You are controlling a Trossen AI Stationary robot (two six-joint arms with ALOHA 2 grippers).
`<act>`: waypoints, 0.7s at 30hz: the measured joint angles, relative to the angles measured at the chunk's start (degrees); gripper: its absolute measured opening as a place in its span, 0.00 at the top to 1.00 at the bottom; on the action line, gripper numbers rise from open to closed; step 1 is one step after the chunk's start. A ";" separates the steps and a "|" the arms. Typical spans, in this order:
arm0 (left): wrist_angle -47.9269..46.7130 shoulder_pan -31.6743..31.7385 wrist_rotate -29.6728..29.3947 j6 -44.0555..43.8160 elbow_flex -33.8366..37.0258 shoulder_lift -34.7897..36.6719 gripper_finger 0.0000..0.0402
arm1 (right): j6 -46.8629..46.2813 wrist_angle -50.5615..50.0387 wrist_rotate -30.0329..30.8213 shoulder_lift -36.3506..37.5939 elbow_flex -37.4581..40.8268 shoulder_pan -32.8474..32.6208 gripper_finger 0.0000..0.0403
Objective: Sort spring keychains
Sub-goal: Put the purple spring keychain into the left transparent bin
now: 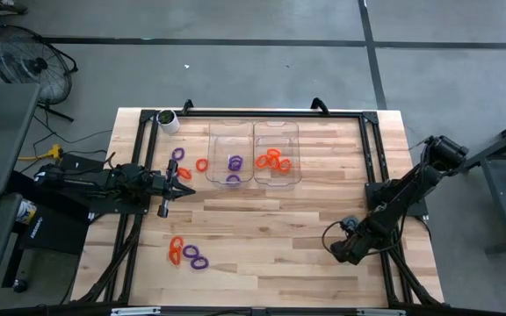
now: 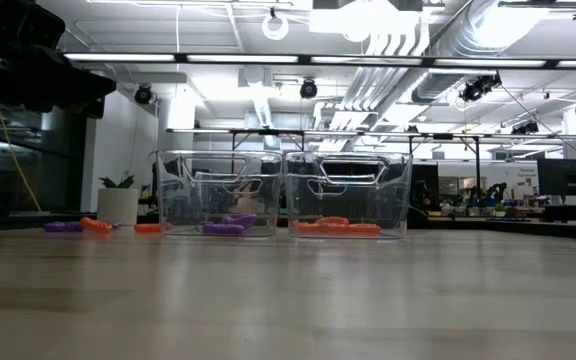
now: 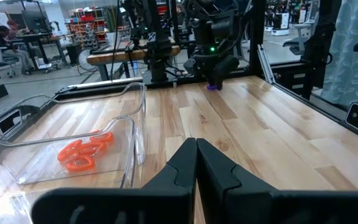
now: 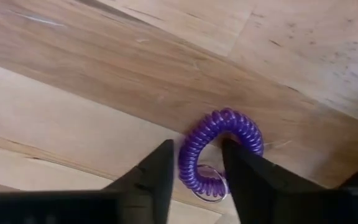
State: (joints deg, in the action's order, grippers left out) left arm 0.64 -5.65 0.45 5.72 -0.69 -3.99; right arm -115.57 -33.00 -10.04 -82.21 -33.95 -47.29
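My right gripper (image 4: 197,163) points down near the table's front right corner, fingers open around a purple spring keychain (image 4: 219,134) that lies flat on the wood. One finger stands inside the loop, the other outside it, with one arc of the coil between them. In the high view this gripper (image 1: 339,248) hides the keychain. My left gripper (image 3: 196,146) rests shut and level at the table's left side (image 1: 185,189). Two clear trays stand at the back: the left tray (image 1: 231,132) has purple keychains, the right tray (image 1: 277,132) orange ones.
Loose keychains lie on the wood: two purple ones (image 1: 177,154) and two orange ones (image 1: 201,164) left of the trays, and an orange and purple group (image 1: 187,253) near the front left. A green plant in a white pot stands at the back left corner.
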 joint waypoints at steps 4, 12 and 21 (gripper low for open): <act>-0.02 0.02 0.00 0.00 0.00 0.00 1.00 | 0.02 -0.13 -0.35 -0.02 0.00 0.00 0.82; -0.02 0.02 0.00 0.00 0.00 0.00 1.00 | 0.01 0.31 -0.38 -0.11 0.04 0.00 0.97; 0.00 0.02 0.00 0.00 0.00 0.00 1.00 | -0.35 -1.76 1.63 -0.52 -2.84 -0.02 0.99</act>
State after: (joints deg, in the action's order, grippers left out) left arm 0.64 -5.63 0.45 5.72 -0.69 -3.99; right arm -115.92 -34.76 -8.41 -82.73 -36.80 -47.31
